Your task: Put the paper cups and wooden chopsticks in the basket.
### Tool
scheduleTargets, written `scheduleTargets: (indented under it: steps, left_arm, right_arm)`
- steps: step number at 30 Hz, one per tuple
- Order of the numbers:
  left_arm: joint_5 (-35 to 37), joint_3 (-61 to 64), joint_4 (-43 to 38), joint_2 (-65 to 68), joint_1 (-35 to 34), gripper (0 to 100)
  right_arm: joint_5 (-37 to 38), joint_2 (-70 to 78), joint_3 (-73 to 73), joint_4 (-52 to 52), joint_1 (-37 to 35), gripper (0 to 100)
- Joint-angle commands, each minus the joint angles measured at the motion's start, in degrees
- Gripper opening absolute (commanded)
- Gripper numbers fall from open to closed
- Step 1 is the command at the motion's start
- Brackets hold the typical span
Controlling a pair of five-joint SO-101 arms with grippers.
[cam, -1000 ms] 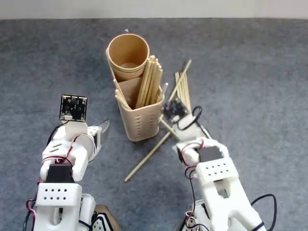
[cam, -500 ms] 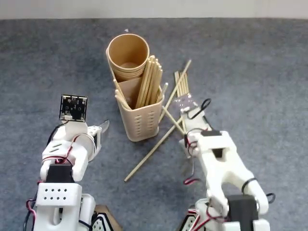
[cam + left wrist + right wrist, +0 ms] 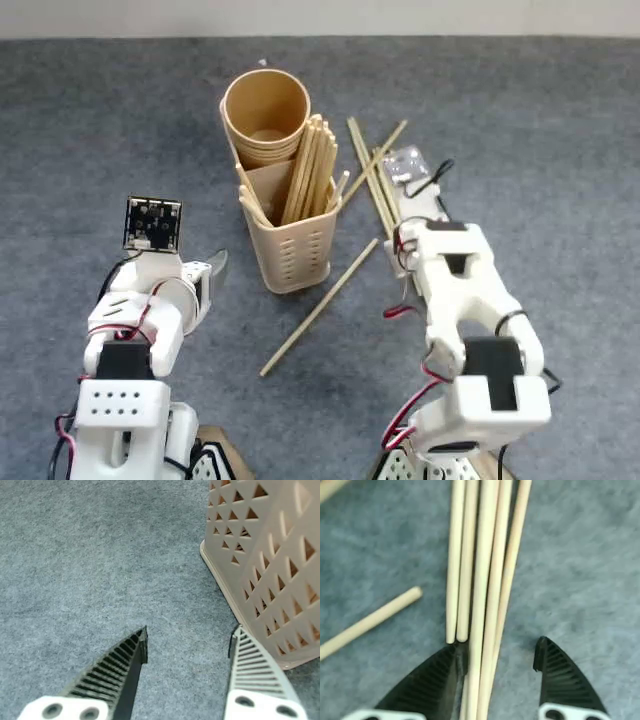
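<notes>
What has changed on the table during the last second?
The right gripper moved forward, away from its base, over the loose chopsticks beside the basket, jaws open; some of them shifted slightly. The left gripper, basket and paper cups stayed put.

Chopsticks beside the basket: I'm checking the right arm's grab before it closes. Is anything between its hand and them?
Nothing visible does. The right hand is open right at the loose chopsticks on the carpet; several of them run between its fingers, close to one finger, with bare carpet beside the other.
</notes>
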Motion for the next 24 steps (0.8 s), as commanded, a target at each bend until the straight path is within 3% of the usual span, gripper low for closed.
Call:
scheduleTargets:
  steps: [1,6,10,13,18,24]
  left_arm:
    - [0.35,-0.48,-0.88,-0.92,0.75,26]
    - [0.35,-0.48,-0.88,-0.92,0.75,26]
    - [0.35,-0.48,-0.88,-0.92,0.75,26]
    - [0.35,-0.48,-0.88,-1.01,0.66,26]
    - [0.35,-0.48,-0.97,-0.92,0.66,26]
    - [0.35,-0.48,-0.97,-0.84,0.57,26]
  right_arm:
    - [-0.79,3.12,-5.85,-0.92,1.19,21.9]
    - [-0.88,6.81,-9.19,-0.92,2.15,20.3]
    - [-0.88,6.99,-9.10,-0.92,2.77,0.0]
    - [-0.88,6.99,-9.36,-0.92,4.00,3.9]
    - [-2.73,6.99,-16.13,-0.40,6.29,0.3]
    - [-6.86,7.25,-26.07,8.22,7.08,0.5]
